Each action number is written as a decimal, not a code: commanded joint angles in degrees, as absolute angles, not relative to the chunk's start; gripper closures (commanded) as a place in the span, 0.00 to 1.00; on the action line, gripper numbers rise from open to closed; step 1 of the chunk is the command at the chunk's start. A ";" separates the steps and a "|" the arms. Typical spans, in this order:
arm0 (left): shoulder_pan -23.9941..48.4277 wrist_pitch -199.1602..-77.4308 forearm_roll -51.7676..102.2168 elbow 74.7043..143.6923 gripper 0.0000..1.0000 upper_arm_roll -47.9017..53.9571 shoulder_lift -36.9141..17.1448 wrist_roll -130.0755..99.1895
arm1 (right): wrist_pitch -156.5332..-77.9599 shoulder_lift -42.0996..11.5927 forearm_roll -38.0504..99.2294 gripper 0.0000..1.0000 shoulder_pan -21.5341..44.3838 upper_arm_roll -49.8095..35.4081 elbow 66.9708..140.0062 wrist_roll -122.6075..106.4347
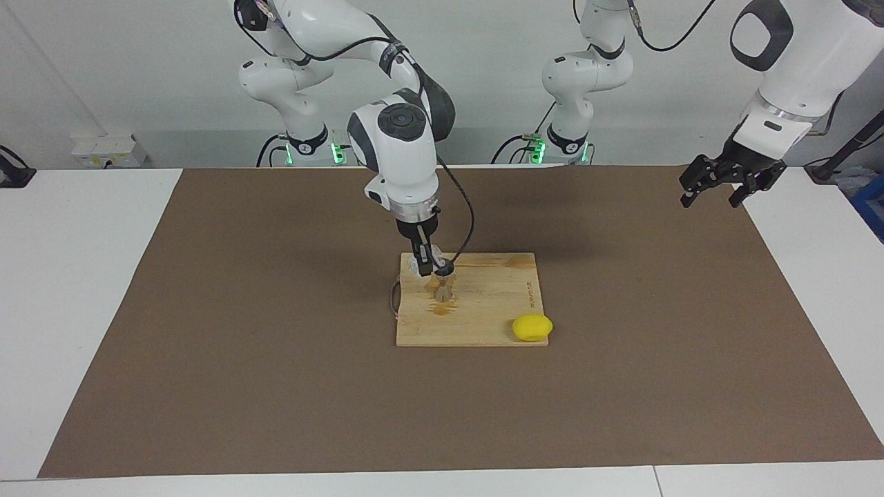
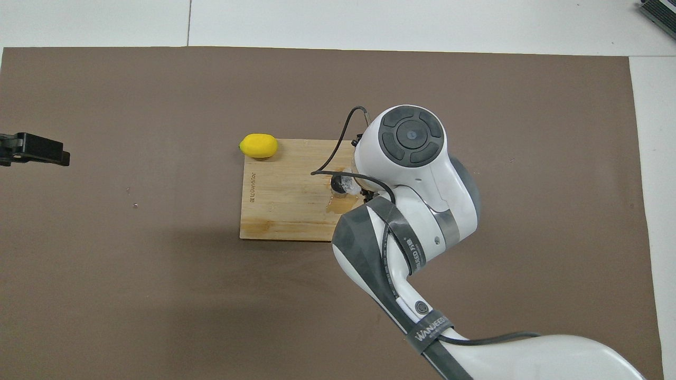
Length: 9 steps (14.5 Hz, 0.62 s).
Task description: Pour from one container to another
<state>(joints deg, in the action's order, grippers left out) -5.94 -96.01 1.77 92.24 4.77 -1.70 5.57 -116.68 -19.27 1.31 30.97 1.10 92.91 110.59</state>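
Observation:
A small silver jigger [image 1: 442, 290] stands upright on the wooden board [image 1: 490, 304], at the end of the board toward the right arm. My right gripper [image 1: 425, 264] hangs just above it, shut on the clear glass cup [image 1: 417, 266], which is tipped toward the jigger's mouth. From overhead the cup [image 2: 349, 183] shows beside the jigger's dark opening [image 2: 338, 184], and the wrist covers the fingers. A wet amber patch lies on the board by the jigger's foot. My left gripper [image 1: 715, 195] waits open and raised over the mat's edge at the left arm's end [image 2: 31, 150].
A yellow lemon [image 1: 532, 327] rests on the board's corner farthest from the robots, toward the left arm's end [image 2: 258, 146]. The board [image 2: 280, 206] lies mid-table on a brown mat [image 1: 207, 345]. A black cable loops from the right wrist over the board.

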 commanded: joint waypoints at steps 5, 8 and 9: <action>14.76 -91.58 0.18 88.77 0.00 -16.51 -3.43 4.22 | -116.19 -19.25 -0.79 1.00 30.94 0.70 92.64 109.60; 14.41 -89.66 0.18 88.86 0.00 -16.35 -2.81 2.47 | -116.19 -19.25 -0.88 1.00 31.73 0.79 92.55 108.81; 14.50 -89.21 0.18 89.21 0.00 -15.91 -2.20 0.89 | -116.19 -19.25 -0.88 1.00 31.82 0.79 92.64 108.55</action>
